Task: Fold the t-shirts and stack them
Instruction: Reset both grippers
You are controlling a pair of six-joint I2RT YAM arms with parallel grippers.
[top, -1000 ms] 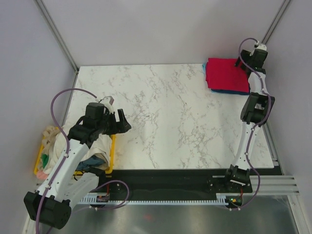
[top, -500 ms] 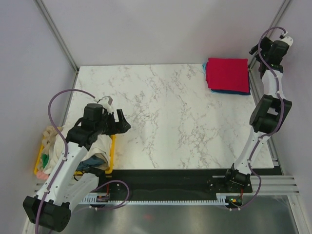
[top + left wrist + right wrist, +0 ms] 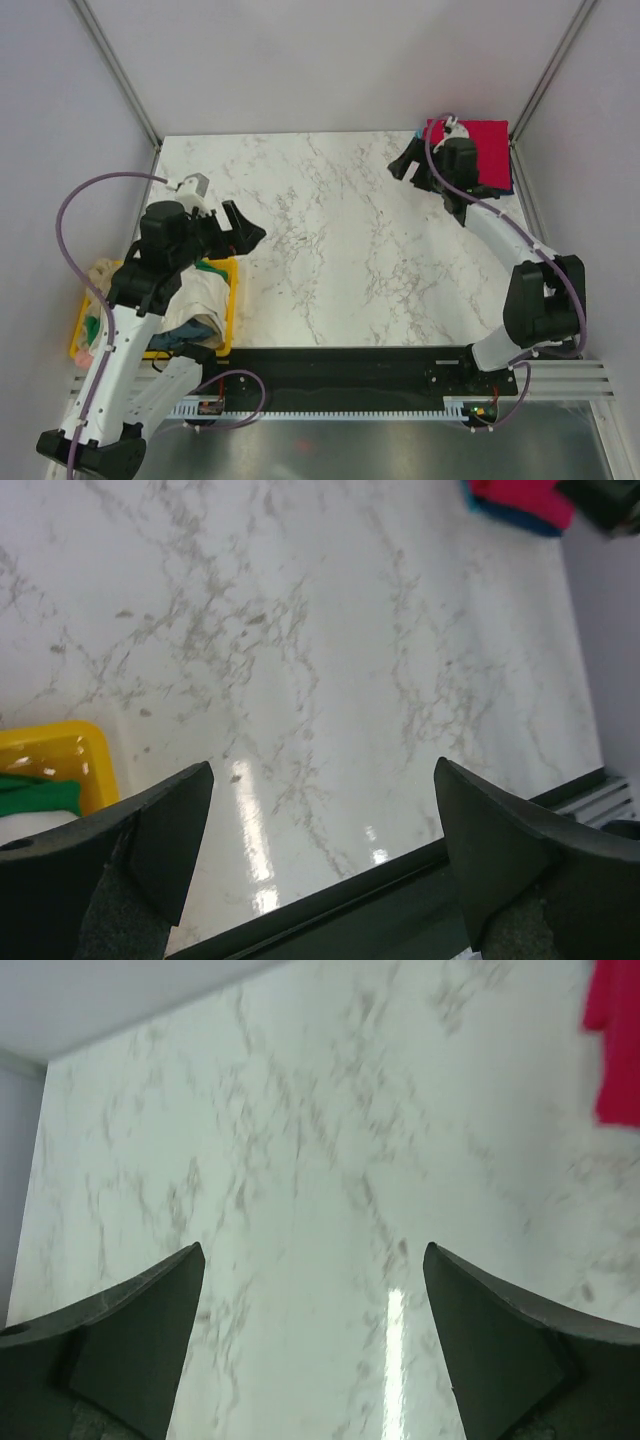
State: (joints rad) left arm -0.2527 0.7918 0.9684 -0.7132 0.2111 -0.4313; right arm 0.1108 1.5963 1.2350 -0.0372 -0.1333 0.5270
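Done: a folded crimson red cotton t-shirt [image 3: 487, 150] lies on a folded blue t-shirt [image 3: 508, 516] at the far right corner of the table; I count two in that stack, and a third beneath could be hidden
Left to do: a rumpled cream t-shirt [image 3: 200, 300] spills over the yellow plastic bin [image 3: 233, 310] at the near left, with a green t-shirt [image 3: 212, 267] and other colours bunched around it; none is folded, so I judge the job less than half through
Left gripper [image 3: 322, 780]: jaws spread wide, nothing between them, hovering over the marble just beside the bin's far corner
Right gripper [image 3: 312, 1260]: jaws spread wide and empty, hanging above the table just left of the stack, apart from the red cloth
Next, as I read it: a shirt has to come out of the bin and be laid flat mid-table
Surface: white marble-patterned tabletop [image 3: 330, 230], glossy, with lamp glare in both wrist views
Room: pale grey wall panels [image 3: 330, 60], aluminium posts [image 3: 120, 70] at the far corners, a metal rail [image 3: 560, 375] along the near edge
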